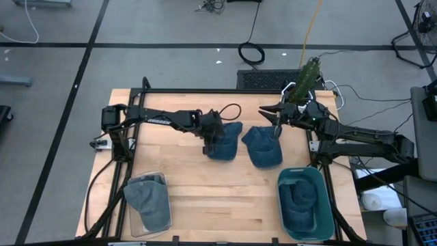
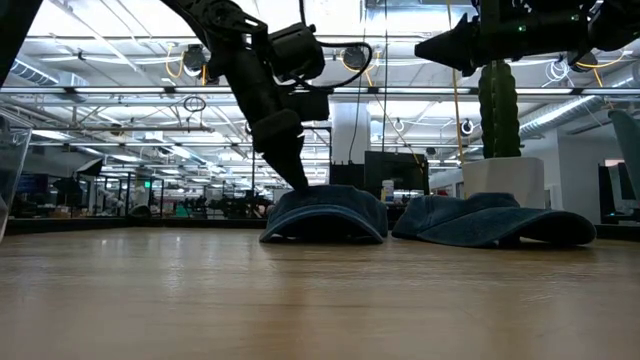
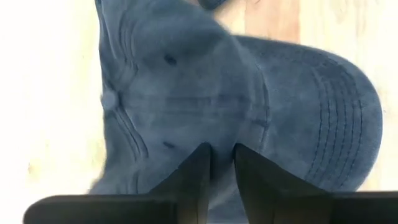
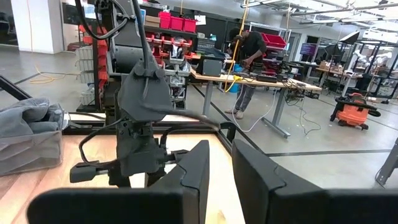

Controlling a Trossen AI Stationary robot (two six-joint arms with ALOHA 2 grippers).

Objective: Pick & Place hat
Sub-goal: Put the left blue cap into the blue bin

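The hat point(image 1: 224, 141) is a blue denim cap with stitched seams, a button on the crown and rows of stitching across its curved brim. It lies crown up on the wooden desk point(image 1: 205, 184), near the middle towards the far edge. A second blue cap point(image 1: 263, 145) lies just beside it, on the right arm's side.

The left tool point(image 1: 213, 131) is down on the hat's crown. In the left wrist view its two dark fingers point(image 3: 186, 180) stand close together with a narrow gap, their tips pressed into the denim near the brim seam. Whether they pinch a fold of cloth cannot be told. In the low view the hat rests flat on the desk under the tool.

The right tool point(image 1: 276, 121) hangs above the second cap, well off the desk, its fingers nearly together and holding nothing.

A grey cap sits in a clear bin point(image 1: 147, 203) at the near left corner, and a dark cap in a teal bin point(image 1: 305, 203) at the near right.
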